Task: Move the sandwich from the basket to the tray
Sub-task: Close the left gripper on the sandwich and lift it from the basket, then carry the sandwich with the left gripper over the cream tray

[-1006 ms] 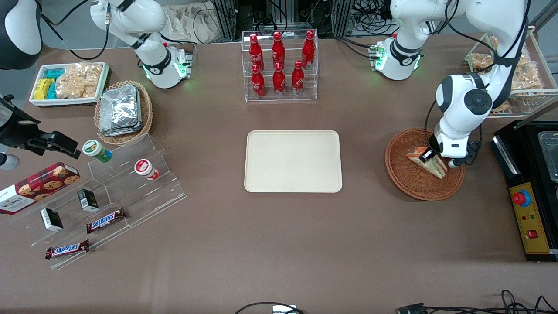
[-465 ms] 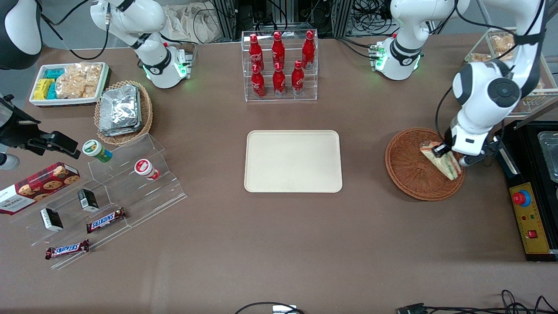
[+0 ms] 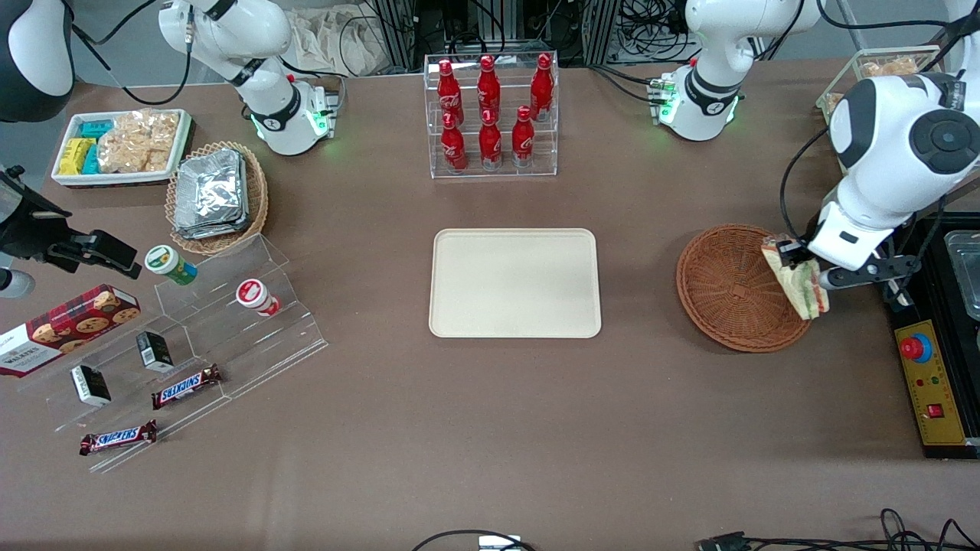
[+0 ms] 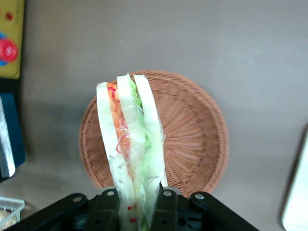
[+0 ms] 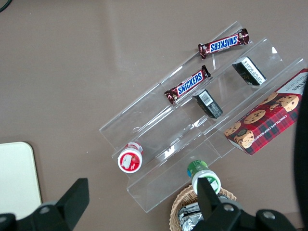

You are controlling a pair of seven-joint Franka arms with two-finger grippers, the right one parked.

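My left gripper [image 3: 796,264] hangs above the rim of the reddish-brown wicker basket [image 3: 727,287], at the working arm's end of the table, and is shut on the sandwich [image 3: 800,283]. The wrapped wedge dangles from the fingers, lifted out of the basket. In the left wrist view the sandwich [image 4: 131,144] shows pale bread with orange and green filling, pinched between the two black fingers [image 4: 166,204] of the gripper [image 4: 136,204], with the empty basket [image 4: 192,134] below it. The cream tray [image 3: 514,283] lies flat at the table's middle with nothing on it.
A clear rack of red bottles [image 3: 490,115] stands farther from the camera than the tray. A black appliance with a yellow button panel [image 3: 930,383] sits beside the basket. Toward the parked arm's end are a tan basket of foil packets [image 3: 214,195], a white snack dish [image 3: 119,145] and an acrylic snack stand [image 3: 191,344].
The gripper has risen with the sandwich out of the basket's middle and drifted toward the black appliance; the sandwich now hangs over the basket's rim.
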